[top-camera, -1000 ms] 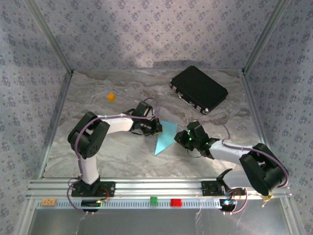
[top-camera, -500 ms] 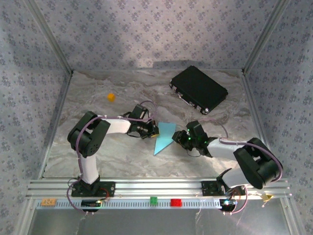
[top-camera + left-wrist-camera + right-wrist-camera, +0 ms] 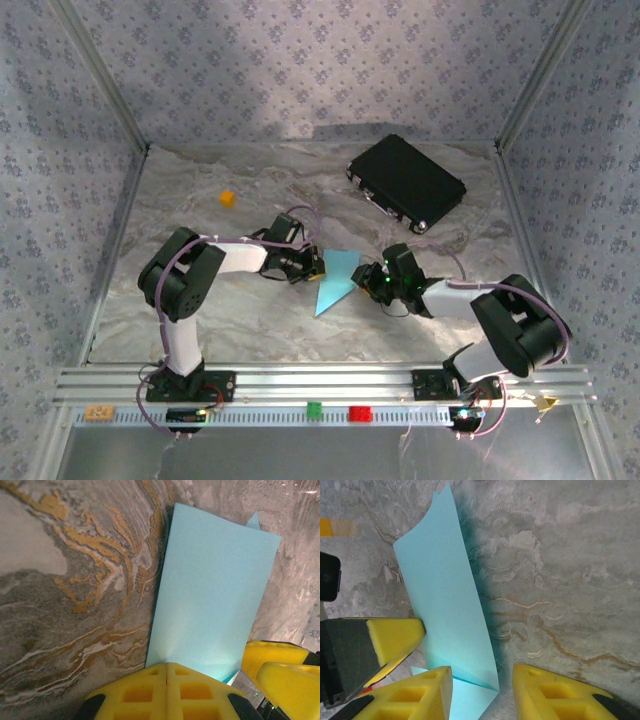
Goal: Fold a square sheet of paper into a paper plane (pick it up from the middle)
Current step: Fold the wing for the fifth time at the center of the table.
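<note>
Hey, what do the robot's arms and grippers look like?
The left arm and right arm have white links, black joints and purplish cables. The left gripper and right gripper carry yellow fingers with square recesses; a green light glows behind the right one.

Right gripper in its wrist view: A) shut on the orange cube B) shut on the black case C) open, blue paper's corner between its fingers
C: the right gripper has its yellow fingers apart, a corner of the light-blue sheet of paper in the gap.
</note>
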`<state>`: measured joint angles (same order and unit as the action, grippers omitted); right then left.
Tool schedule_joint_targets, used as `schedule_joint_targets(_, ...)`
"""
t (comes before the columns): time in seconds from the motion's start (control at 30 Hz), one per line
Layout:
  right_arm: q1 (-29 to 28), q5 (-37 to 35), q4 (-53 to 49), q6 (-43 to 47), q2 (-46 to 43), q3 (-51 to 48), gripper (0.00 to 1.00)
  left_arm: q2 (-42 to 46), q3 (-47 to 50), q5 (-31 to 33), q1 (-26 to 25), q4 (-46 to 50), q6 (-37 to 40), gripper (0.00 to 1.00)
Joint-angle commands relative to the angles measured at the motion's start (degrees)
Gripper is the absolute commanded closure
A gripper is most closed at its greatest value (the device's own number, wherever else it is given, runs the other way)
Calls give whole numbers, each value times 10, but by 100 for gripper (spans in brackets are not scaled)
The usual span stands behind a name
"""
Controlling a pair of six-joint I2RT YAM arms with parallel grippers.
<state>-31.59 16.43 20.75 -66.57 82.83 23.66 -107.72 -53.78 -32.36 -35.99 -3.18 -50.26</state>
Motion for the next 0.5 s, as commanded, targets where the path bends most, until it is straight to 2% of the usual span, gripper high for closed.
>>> schedule_joint_targets(0.0, 6, 19, 25, -18, 13, 6, 63, -10, 5, -5, 7, -1, -1, 98)
schedule_joint_targets(0.47, 22, 64, 127, -9, 53, 8, 66, -4, 10, -7, 6, -6, -2, 100)
